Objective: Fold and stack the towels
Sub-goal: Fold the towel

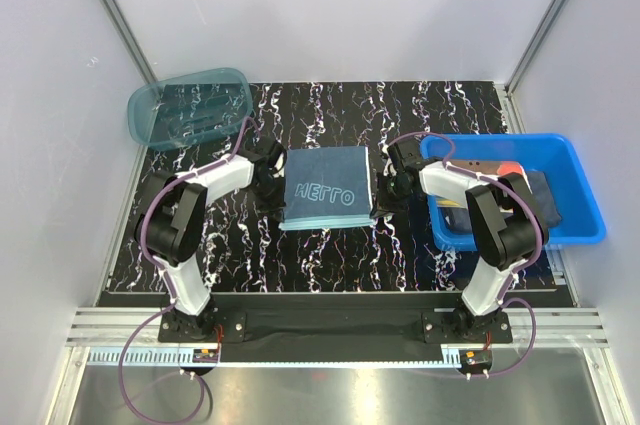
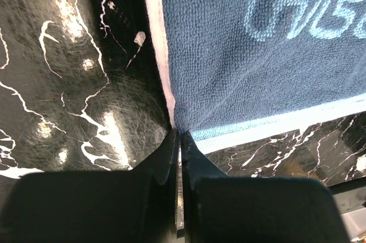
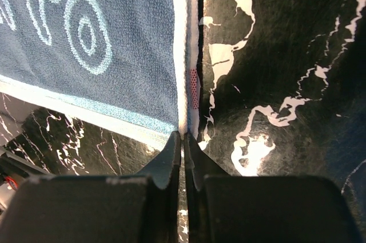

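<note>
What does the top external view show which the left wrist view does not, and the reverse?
Only the top external view: the teal basket, the blue bin and the whole blue towel with its lettering. Only the left wrist view: the left gripper shut on the towel's corner, and the towel's white border up close. Both: the towel lying on the black marbled table.

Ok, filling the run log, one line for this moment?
left gripper: pinching blue towel left corner | right gripper: pinching its right corner | towel: flat on table
</note>
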